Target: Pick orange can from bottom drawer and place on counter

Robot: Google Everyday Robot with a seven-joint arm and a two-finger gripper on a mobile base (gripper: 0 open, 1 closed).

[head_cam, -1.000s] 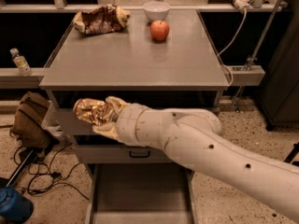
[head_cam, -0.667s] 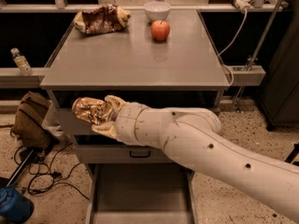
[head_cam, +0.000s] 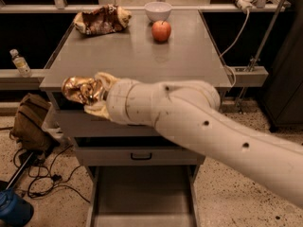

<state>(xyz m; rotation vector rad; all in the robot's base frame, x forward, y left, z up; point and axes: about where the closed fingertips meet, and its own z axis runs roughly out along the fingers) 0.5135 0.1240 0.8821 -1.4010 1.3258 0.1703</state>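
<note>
A white, thick robot arm reaches in from the lower right and crosses the front of a grey metal drawer cabinet. At its tip the cream-coloured two-finger gripper (head_cam: 93, 94) is clamped on the orange can (head_cam: 77, 89), a small shiny orange-gold drink can with brown patches. One finger lies over the top of the can and one under it.

The can hangs in the air at the near left corner of the counter (head_cam: 128, 56), the cabinet's broad flat grey top. It sits about level with the counter's thin front edge and just in front of it, not over the surface. It seems to lie on its side, its long axis running left to right in line with the arm. The counter therefore lies farther from the camera than the can and a little to its right, so the can probably has to rise a bit and then travel away from the camera.

The bottom drawer (head_cam: 142, 195), a wide shallow grey tray, stands pulled out below with nothing in it. Above it is a closed drawer with a black handle (head_cam: 141, 156).

At the far end of the counter, well away from the can, are a crumpled brown and gold snack bag (head_cam: 101, 19) on the left, a white bowl (head_cam: 158, 10), and a red apple (head_cam: 161, 30) just in front of the bowl. The near half of the counter holds nothing that would block a landing spot.
</note>
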